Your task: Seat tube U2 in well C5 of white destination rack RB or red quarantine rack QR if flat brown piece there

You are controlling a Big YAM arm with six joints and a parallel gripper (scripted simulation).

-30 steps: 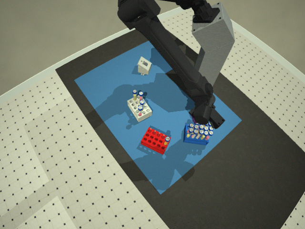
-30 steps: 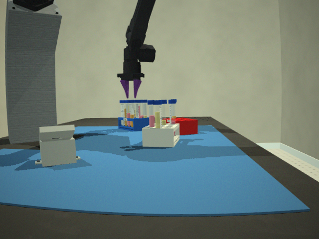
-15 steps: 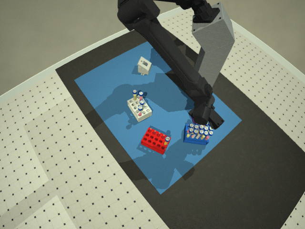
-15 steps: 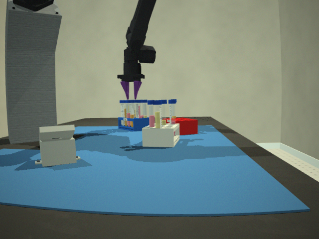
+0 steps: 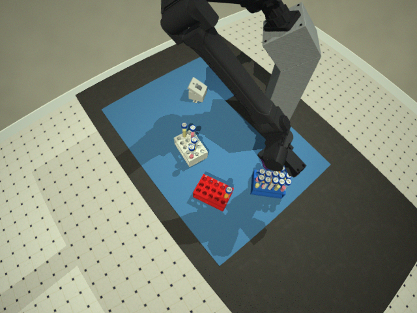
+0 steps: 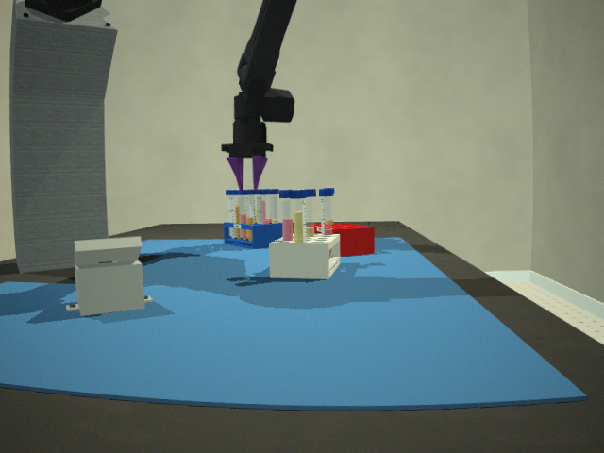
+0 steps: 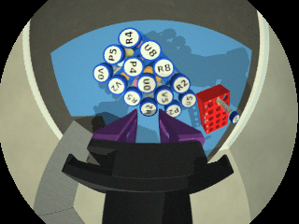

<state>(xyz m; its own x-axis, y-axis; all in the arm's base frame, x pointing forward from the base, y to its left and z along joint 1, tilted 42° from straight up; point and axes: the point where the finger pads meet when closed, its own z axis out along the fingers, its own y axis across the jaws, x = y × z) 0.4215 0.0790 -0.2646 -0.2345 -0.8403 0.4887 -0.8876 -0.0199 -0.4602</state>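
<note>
Dark surface (image 6: 293, 428) under plain beige walls, overlaid with a blue bench mat (image 6: 341, 341) that carries all three racks. Item: tube U2, to be sought in the blue source rack RA (image 6: 258, 236), which stands on the mat's far side from the exterior camera. The rack holds a dense cluster of upright blue-capped tubes (image 7: 131, 66). In the wrist view the caps R4, U8, P5, P4, R8 and R2 are legible; most of the rest can be read too, and U2 can be singled out among them. Directly above the cluster: the tool (image 6: 247, 187), pointing straight down, its two purple fingers (image 6: 237, 170) partly spread with a clear gap between them and nothing pinched. The fingertips hang at about the level of the cap tops, over the end of the rack nearer the grey pillar. In the wrist view the U2 cap (image 7: 149, 108) sits just ahead of the gap. Next outward: the red quarantine rack QR (image 5: 208, 193), just beside the blue rack, with a single capped tube (image 5: 229, 190) in one corner well and its other wells open. Further along: the white destination rack RB (image 5: 193, 158), apart from the red one, holding four upright tubes (image 5: 192, 128) with pink and yellow contents. Beyond it: a grey button box (image 6: 108, 287), standing alone on the mat. Behind that: a tall grey pillar (image 6: 58, 146) at the mat's edge.
</note>
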